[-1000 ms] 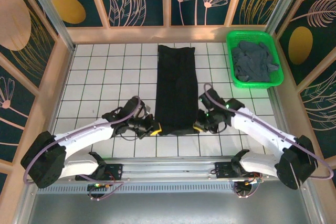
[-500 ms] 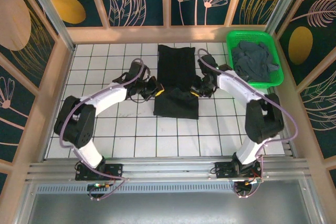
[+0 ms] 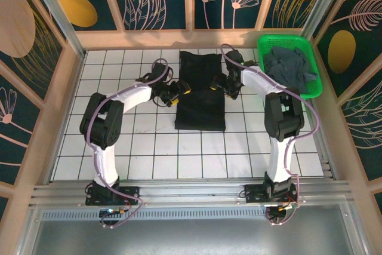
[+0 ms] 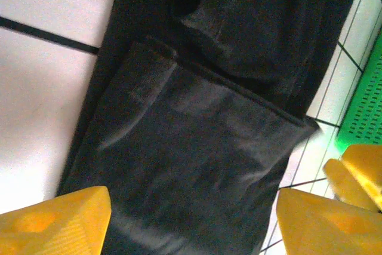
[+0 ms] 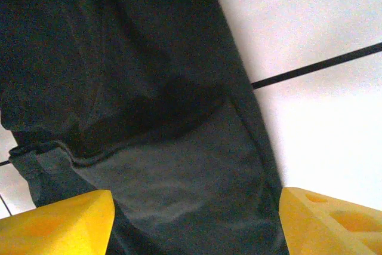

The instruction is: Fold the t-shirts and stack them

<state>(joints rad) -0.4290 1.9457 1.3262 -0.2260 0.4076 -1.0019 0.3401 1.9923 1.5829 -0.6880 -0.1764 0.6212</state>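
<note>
A black t-shirt [image 3: 201, 111] lies folded over on itself in the middle of the white tiled table. My left gripper [image 3: 181, 89] hovers at its left edge and my right gripper [image 3: 216, 86] at its right edge, both near the folded-over hem. In the left wrist view the left gripper [image 4: 191, 225] stands open, its yellow fingertips [image 4: 57, 219] wide apart above the dark cloth [image 4: 197, 147]. The right gripper [image 5: 194, 222] is open too, with the black cloth [image 5: 149, 88] lying loose below it. A slate-grey t-shirt [image 3: 290, 68] lies crumpled in the green basket [image 3: 283, 39].
The green basket sits in the far right corner, its side also seen in the left wrist view [image 4: 361, 111]. Wooden walls [image 3: 59, 94] close the table on three sides. Bare white tiles [image 3: 119, 147] stretch in front of and to the left of the shirt.
Both arms swung the black t-shirt's near hem away from the bases and laid it across the shirt's middle. Both grippers then opened and let the cloth go.
</note>
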